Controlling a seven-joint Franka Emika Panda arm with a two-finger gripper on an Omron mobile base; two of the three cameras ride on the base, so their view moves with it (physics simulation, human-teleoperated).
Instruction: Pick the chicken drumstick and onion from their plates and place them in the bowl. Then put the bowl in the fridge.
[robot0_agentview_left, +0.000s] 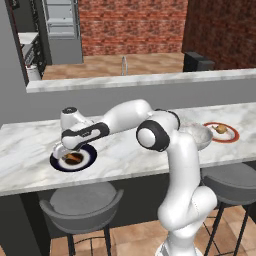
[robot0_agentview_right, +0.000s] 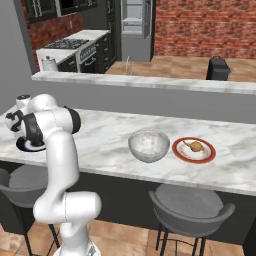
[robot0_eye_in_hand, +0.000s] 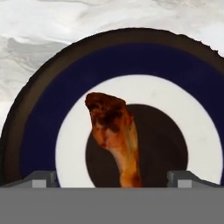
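Note:
The chicken drumstick (robot0_eye_in_hand: 116, 135) lies on the dark centre of the navy-rimmed plate (robot0_eye_in_hand: 43, 109), at the left of the marble counter (robot0_agentview_left: 125, 155). My gripper (robot0_eye_in_hand: 112, 179) hangs just above it, open, one fingertip on either side of the thin bone end. From the left base view the hand (robot0_agentview_left: 67, 150) covers part of that plate (robot0_agentview_left: 89, 157). Farther right stands the white bowl (robot0_agentview_right: 148, 145), with nothing in it. Beside it the tan onion (robot0_agentview_right: 195, 147) rests on the red-rimmed plate (robot0_agentview_right: 210, 152). The grey fridge (robot0_agentview_right: 134, 25) stands at the back of the kitchen.
A raised grey ledge (robot0_agentview_left: 140, 80) runs behind the counter. Grey stools (robot0_agentview_left: 82, 202) stand below the counter's front edge. A stove (robot0_agentview_right: 70, 45) and a kettle (robot0_agentview_right: 48, 63) sit at the back left. A dark appliance (robot0_agentview_right: 218, 67) stands beyond the ledge.

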